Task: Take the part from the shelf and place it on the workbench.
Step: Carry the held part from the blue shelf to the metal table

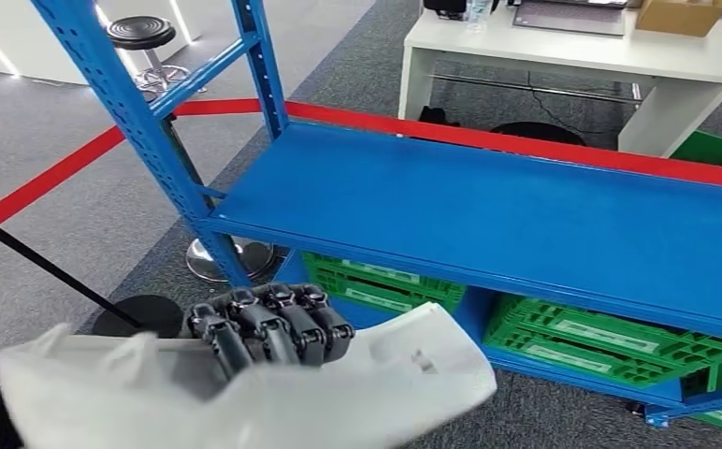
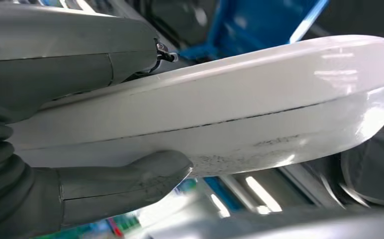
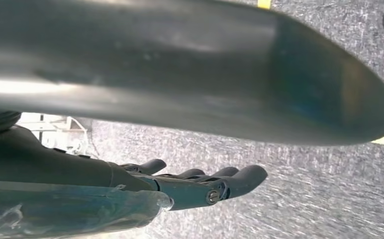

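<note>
- Low in front of the blue shelf point(image 1: 488, 210), the left robot hand point(image 1: 268, 327) gripped the white curved part point(image 1: 376, 388), dark fingers over its upper face and the thick thumb point(image 2: 130, 181) beneath.
- That part was clear of the shelf, carried just before the robot's body.
- Its long axis ran roughly crosswise, the rounded end pointing toward the robot's right and slightly forward.
- By my judgement the pick was done and the carry was in hand; next it needed a turn toward the bench, perhaps the white bench point(image 1: 572, 51) beyond, holding the grip steady.
- The right robot hand point(image 3: 200, 184) hung over grey carpet point(image 3: 289, 174), fingers loosely extended, holding nothing.
</note>
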